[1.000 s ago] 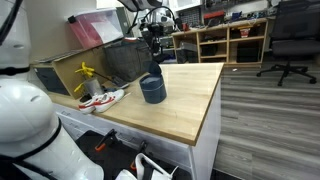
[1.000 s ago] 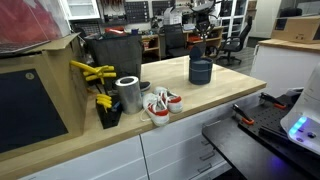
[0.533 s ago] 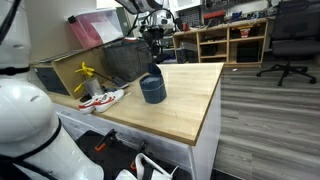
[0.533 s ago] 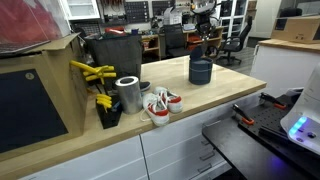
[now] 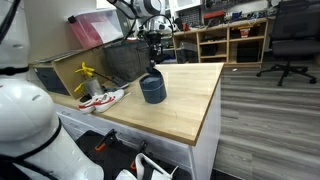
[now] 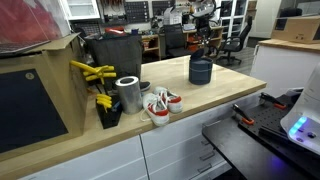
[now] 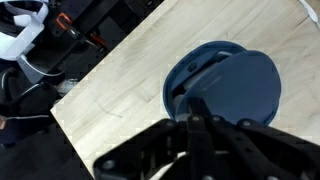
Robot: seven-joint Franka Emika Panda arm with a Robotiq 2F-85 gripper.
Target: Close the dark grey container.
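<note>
Tub (image 5: 152,90) stands mid-desk (image 5: 190,108) with its lid (image 7: 245,88) tilted up from the rim, my hand (image 5: 153,58) hangs directly above, gripper shut, and I judge the lid light, rigid and smooth, best taken at its raised edge.

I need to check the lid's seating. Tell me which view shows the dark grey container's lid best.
The wrist view: it looks down on the lid, which stands tilted up, leaving a crescent gap. Both exterior views show the dark grey container small and side-on; the lid's fit is unclear there.
</note>
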